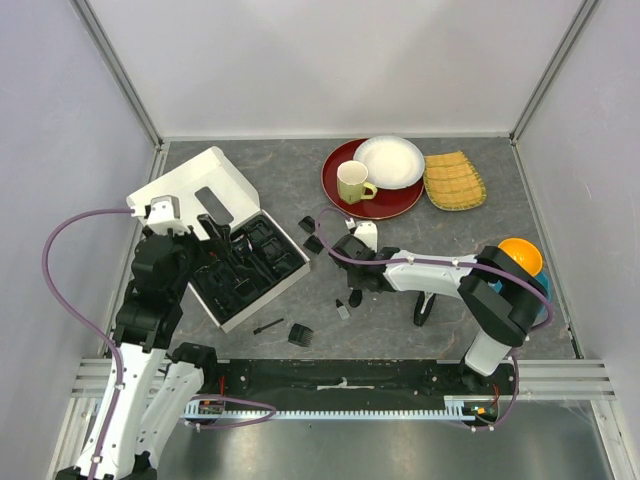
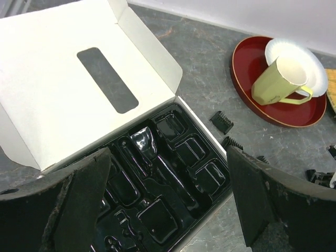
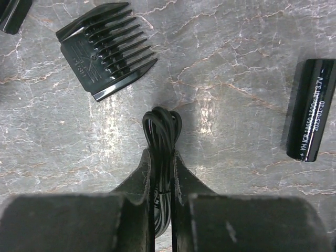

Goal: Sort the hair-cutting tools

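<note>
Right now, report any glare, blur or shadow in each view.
Top external: even light, soft shadows, sharp. Left wrist: glare streaks on the glossy black tray. Right wrist: print on the cylinder reads sharp; the right gripper holding the cord is softly blurred.

comb guard ahead-left, cylinder right, open tabletop between

Bright even light, soft shadows, sharp focus.

The left arm stands bent, the left tool with its fingers spread wide. The right arm stretches leftward, low over the tabletop, the right tool pinched tight on a black cord.
</note>
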`<action>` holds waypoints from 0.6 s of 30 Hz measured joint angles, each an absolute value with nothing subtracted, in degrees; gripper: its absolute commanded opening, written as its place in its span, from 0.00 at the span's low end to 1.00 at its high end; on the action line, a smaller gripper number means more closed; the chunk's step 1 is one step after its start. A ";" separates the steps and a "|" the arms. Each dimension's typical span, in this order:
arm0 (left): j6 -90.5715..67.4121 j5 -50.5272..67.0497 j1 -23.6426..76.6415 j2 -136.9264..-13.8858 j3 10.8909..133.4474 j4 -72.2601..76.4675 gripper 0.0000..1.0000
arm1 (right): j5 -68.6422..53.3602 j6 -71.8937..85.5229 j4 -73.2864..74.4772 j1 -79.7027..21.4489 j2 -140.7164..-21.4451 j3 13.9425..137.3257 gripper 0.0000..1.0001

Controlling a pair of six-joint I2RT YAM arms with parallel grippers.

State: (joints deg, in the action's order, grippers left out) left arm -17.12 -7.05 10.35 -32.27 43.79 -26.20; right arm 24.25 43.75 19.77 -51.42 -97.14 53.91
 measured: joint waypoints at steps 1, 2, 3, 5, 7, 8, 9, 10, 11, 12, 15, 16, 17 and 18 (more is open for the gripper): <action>-17.12 -7.51 10.35 -31.90 43.75 -26.13 0.97 | 24.51 43.40 19.77 -51.40 -97.08 53.93 0.08; -17.12 -7.84 10.35 -31.66 43.75 -26.06 0.97 | 24.56 43.11 19.81 -51.37 -96.92 53.98 0.08; -17.32 -8.69 10.35 -31.55 43.75 -26.02 0.97 | 24.75 42.61 20.10 -51.37 -96.66 54.19 0.08; -17.89 -11.42 10.35 -31.75 43.75 -26.35 0.97 | 24.91 41.69 20.69 -51.37 -95.83 55.27 0.08; -18.61 -14.61 10.35 -32.16 43.75 -27.14 0.98 | 24.73 40.60 21.04 -51.37 -94.39 57.32 0.08; -18.94 -16.12 10.35 -32.40 43.75 -27.57 0.98 | 24.38 40.12 20.91 -51.37 -93.47 58.50 0.08; -19.27 -17.41 10.35 -32.64 43.75 -27.90 0.98 | 24.01 39.55 20.62 -51.42 -92.58 59.88 0.09; -19.51 -18.33 10.35 -32.86 43.75 -28.10 0.98 | 23.64 39.05 20.16 -51.53 -91.98 61.01 0.09; -19.84 -19.42 10.35 -33.10 43.75 -28.34 0.98 | 22.70 38.37 19.16 -51.70 -91.37 62.48 0.10; -20.21 -20.32 10.35 -33.45 43.75 -28.64 0.98 | 21.71 37.52 17.80 -52.07 -91.00 64.36 0.10; -21.45 -22.26 10.28 -35.51 44.51 -30.50 0.99 | 18.65 35.24 13.65 -53.65 -91.46 68.62 0.11; -22.09 -22.70 10.22 -36.84 45.34 -31.79 0.99 | 17.52 34.44 12.19 -54.37 -92.20 70.30 0.11; -22.83 -23.11 10.07 -38.72 46.70 -33.54 0.99 | 16.43 33.74 10.68 -54.92 -93.01 71.70 0.11; -23.42 -23.49 9.89 -40.58 48.34 -35.20 0.99 | 15.07 32.58 8.32 -55.70 -94.59 73.76 0.11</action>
